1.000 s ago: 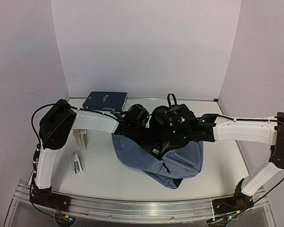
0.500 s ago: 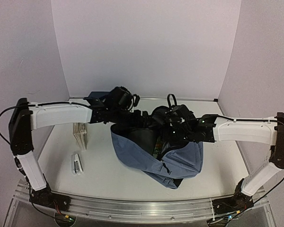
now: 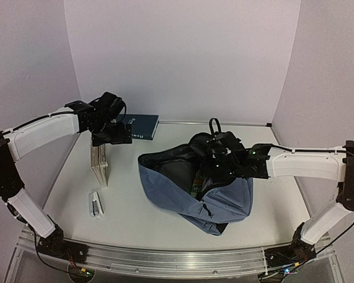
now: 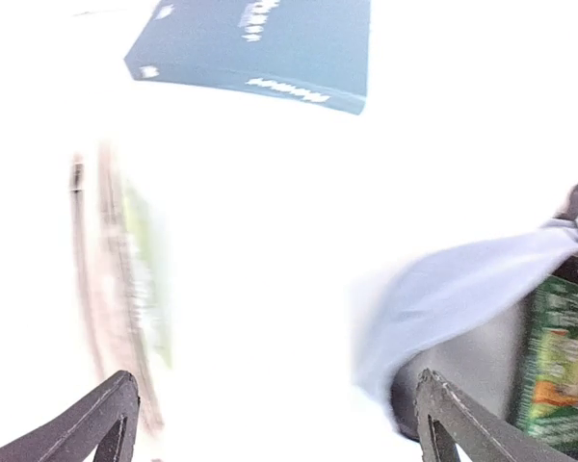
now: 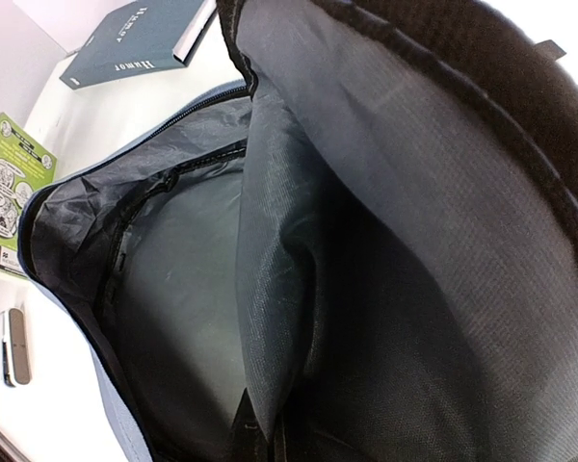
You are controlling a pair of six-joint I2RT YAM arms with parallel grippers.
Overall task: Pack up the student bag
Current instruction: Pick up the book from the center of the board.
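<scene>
Setting: white tabletop (image 3: 135,218) under pale lilac walls.
Student bag (image 3: 183,197): slumped near centre, toward 3 o'clock, with its mouth gaping toward 9 o'clock.
Handling: soft, floppy and probably light; best gripped at the rim or top loop.
Inside: a green-printed book (image 4: 559,371) against dark lining.
Right gripper (image 3: 219,160): fingers pressed together, apparently pinching the bag's upper rim.
Left gripper (image 4: 279,428): fingers spread and empty, above the book stack (image 3: 99,168) at 9 o'clock; a teal book (image 3: 134,125) lies at 11.
</scene>
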